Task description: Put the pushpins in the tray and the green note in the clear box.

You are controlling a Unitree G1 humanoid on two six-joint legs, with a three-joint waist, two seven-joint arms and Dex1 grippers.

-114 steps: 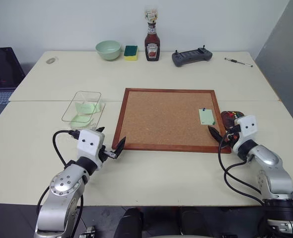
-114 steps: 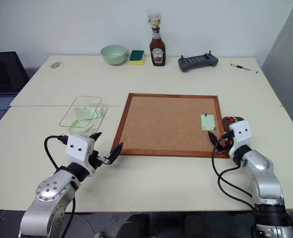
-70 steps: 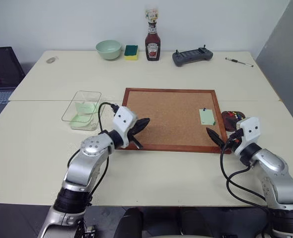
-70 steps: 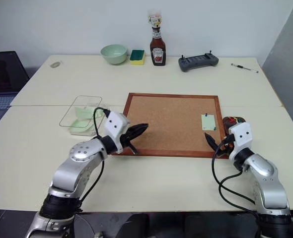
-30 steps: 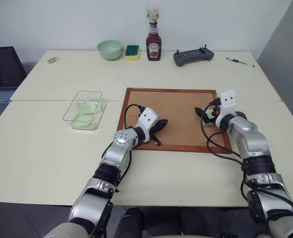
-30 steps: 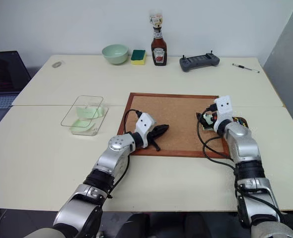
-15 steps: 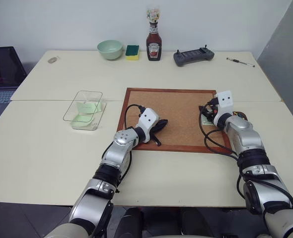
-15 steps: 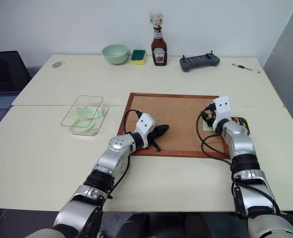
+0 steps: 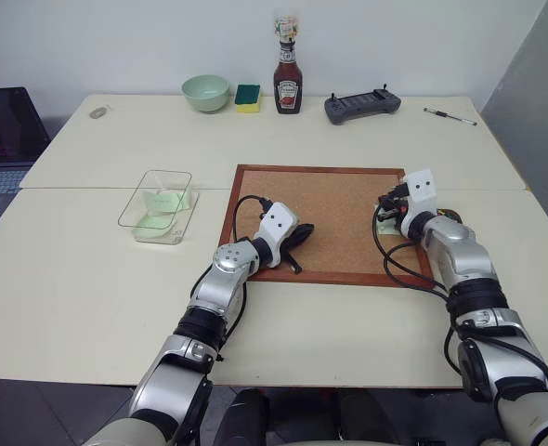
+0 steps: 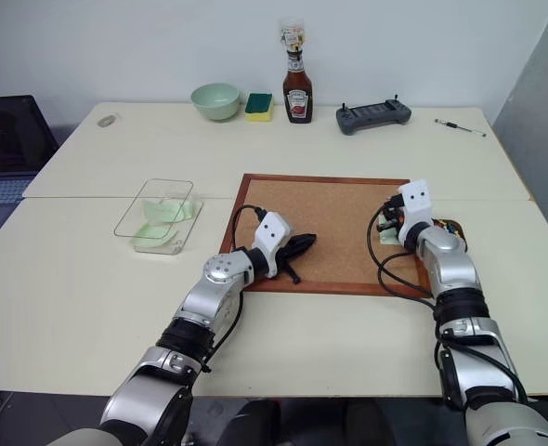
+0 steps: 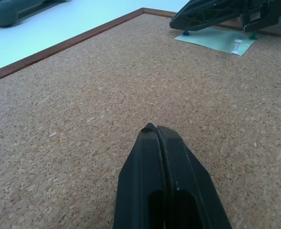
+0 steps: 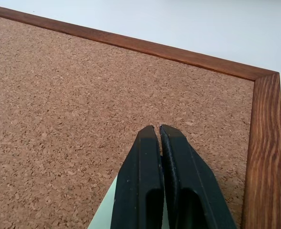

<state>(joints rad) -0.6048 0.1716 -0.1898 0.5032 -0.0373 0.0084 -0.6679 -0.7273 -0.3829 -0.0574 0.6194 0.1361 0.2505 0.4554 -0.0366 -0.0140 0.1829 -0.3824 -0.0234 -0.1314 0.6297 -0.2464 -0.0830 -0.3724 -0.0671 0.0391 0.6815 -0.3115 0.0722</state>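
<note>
I stood at a pale cream table (image 9: 97, 279), really two tabletops pushed together with a seam running across under the far part of the corkboard (image 9: 320, 200) that lay in front of me in its reddish wooden frame. A plain white wall closed off the far side, and a grey panel rose at my right. Along the far edge sat a pale green bowl (image 9: 205, 92), a green-and-yellow sponge (image 9: 247, 97), a ketchup bottle (image 9: 287, 74), a dark handheld controller (image 9: 361, 105) and a pen (image 9: 449, 115); an open laptop (image 9: 5, 139) showed at my left. My left gripper (image 11: 155, 130) rested low over the cork near the board's near edge, its fingers pressed together on nothing. My right gripper (image 12: 158, 129) hung over the board's right end above the green note (image 11: 214, 41), its fingers clenched tip to tip; I could not tell whether a pin was caught between them. The note lay flat on the cork, with pushpins (image 11: 236, 45) at its edge: a white one, a blue one and a green one. The tray (image 10: 448, 226) sat on the table just beside the board's right frame, partly behind my right wrist. The clear box (image 9: 158, 204) stood well apart to the left of the board, with pale green paper inside it.
</note>
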